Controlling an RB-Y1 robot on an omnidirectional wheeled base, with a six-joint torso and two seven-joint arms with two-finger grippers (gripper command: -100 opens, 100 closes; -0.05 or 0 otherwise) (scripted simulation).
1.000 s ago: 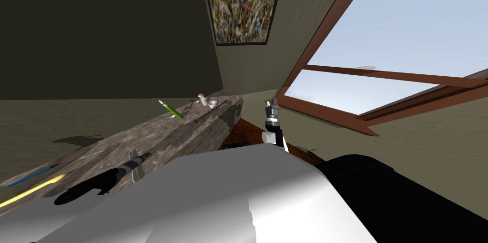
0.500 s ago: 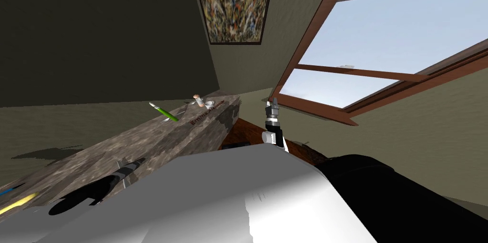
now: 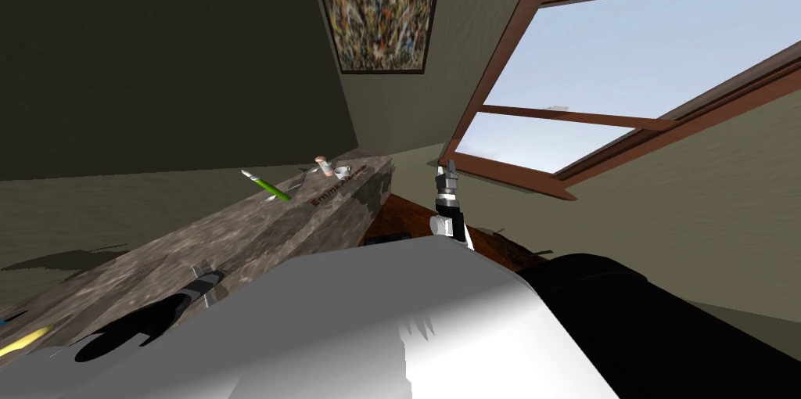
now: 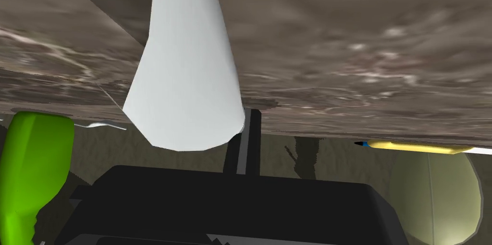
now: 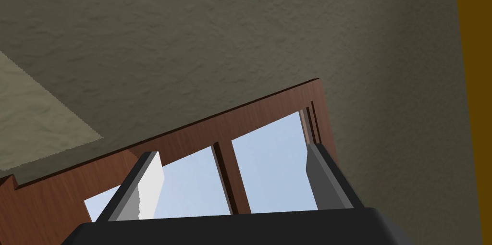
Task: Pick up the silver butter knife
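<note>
On the marbled tabletop (image 3: 258, 230), near end: our left pincer (image 3: 210, 277), clenched on nothing, beside the butter knife (image 4: 187, 64). The knife is pale and tapered and reaches out over the stone. One dark finger (image 4: 246, 136) shows at its side. Whether the knife clears the surface we cannot tell.

Further along:
- green utensil (image 3: 266, 185)
- cup (image 3: 342, 171)
- book (image 3: 338, 185)

At the tabletop's edge: yellow pen (image 4: 413, 146).

Beyond the tabletop's right side: our right pincer (image 3: 447, 171), raised and released, fingers standing apart.
</note>
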